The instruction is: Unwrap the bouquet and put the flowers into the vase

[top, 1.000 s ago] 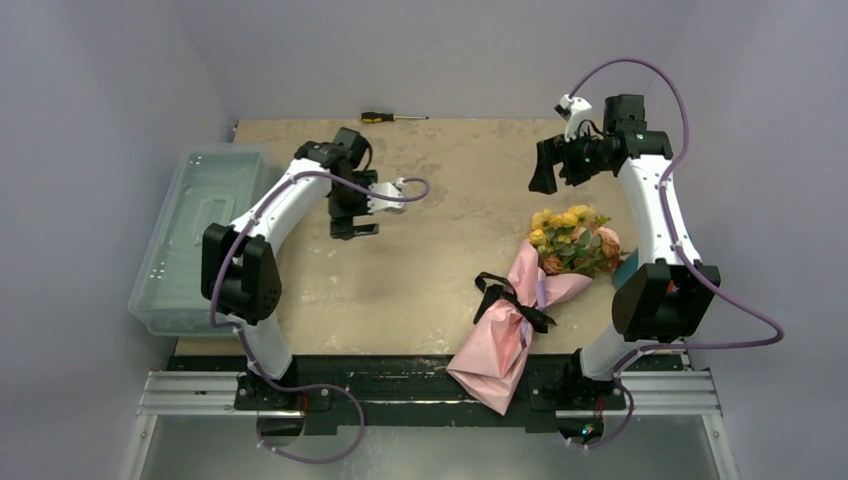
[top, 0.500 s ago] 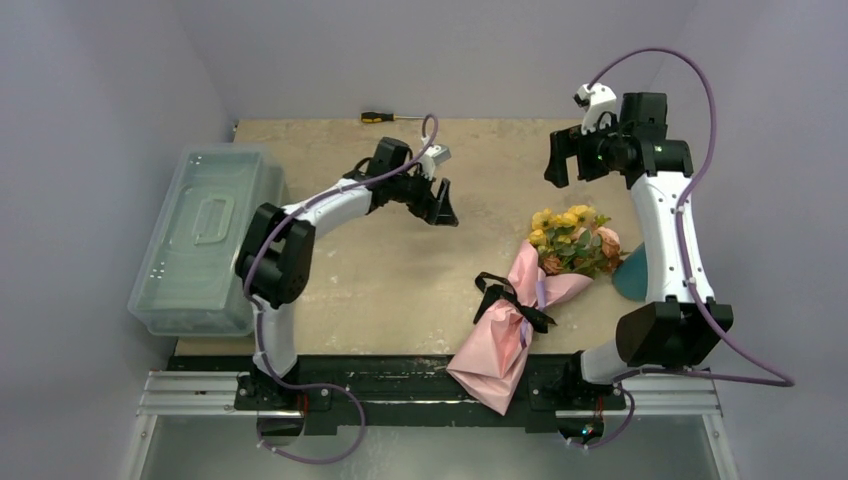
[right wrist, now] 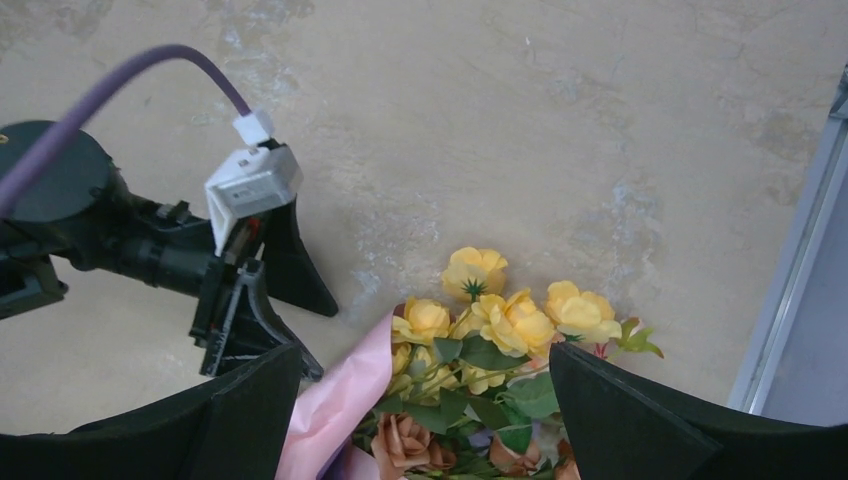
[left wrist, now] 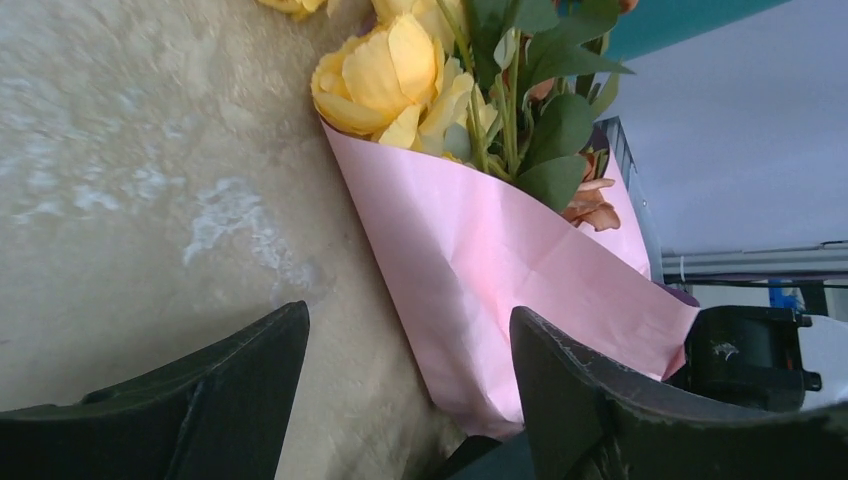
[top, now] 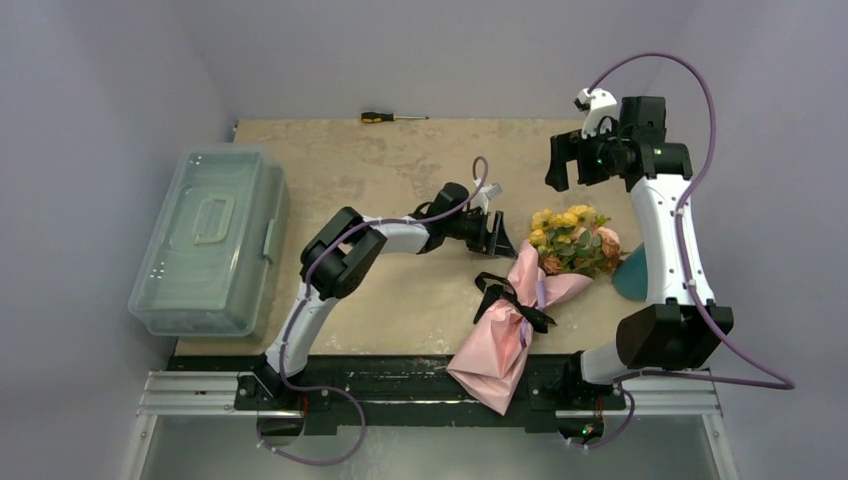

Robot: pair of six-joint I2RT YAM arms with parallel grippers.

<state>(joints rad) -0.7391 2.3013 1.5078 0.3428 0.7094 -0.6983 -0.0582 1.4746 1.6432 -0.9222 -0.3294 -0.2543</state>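
The bouquet (top: 518, 312) lies still wrapped at the right near side of the table (top: 400, 170), its pink cone pointing past the near edge and its black ribbon (top: 512, 296) still tied. The flowers (top: 572, 236) fan out toward the right arm. The teal vase (top: 629, 278) stands just beyond them, half hidden behind that arm.

Within the last second the left gripper (top: 504, 234) has swung from beside the plastic box (top: 205, 240) right across the table. It now sits low, just left of the cone's upper rim, its jaws apart and gripping nothing, though narrower than they were. The right gripper (top: 562, 166) hovers above the blooms, spread wide and empty — it has hardly stirred in half a second. The approach appears finished and the unwrapping not yet begun.

From overhead, finger and paper seem to merge. The left wrist view shows the pink wrap (left wrist: 500, 290) framed between the two fingers, ahead of them and unclamped. The right wrist view — looking down — shows the fingers just beside the paper's edge, though whether they touch it cannot be told.
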